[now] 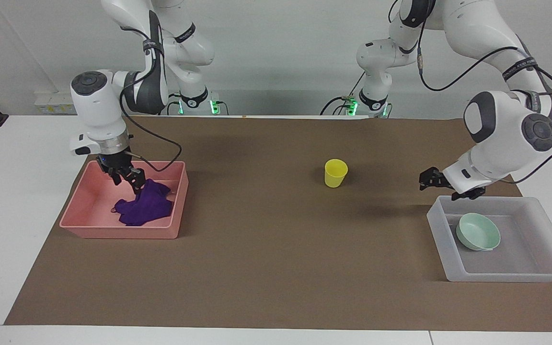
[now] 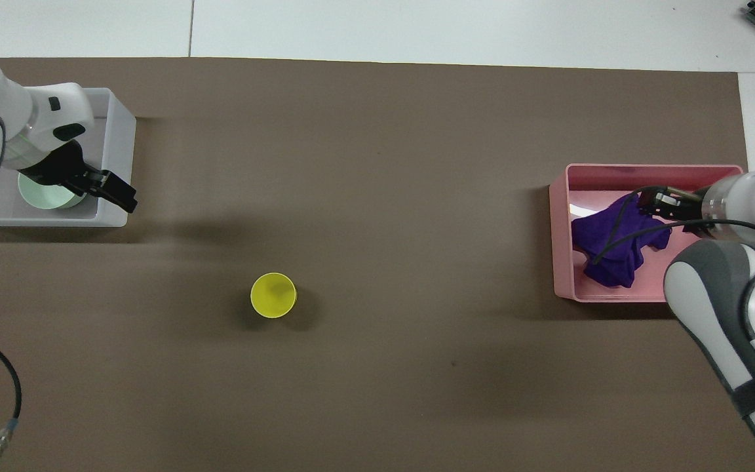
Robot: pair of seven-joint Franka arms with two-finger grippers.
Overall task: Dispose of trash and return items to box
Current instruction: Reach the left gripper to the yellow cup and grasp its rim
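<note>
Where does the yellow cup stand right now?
The yellow cup stands upright on the brown mat near the table's middle, between the pink tray and the translucent box, closer to the box.

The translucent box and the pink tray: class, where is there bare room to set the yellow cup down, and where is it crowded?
The box has bare floor beside the mint bowl. The pink tray is crowded: the purple cloth fills much of it and the right gripper is in it. The brown mat around the yellow cup is bare. The left gripper is raised beside the box.
</note>
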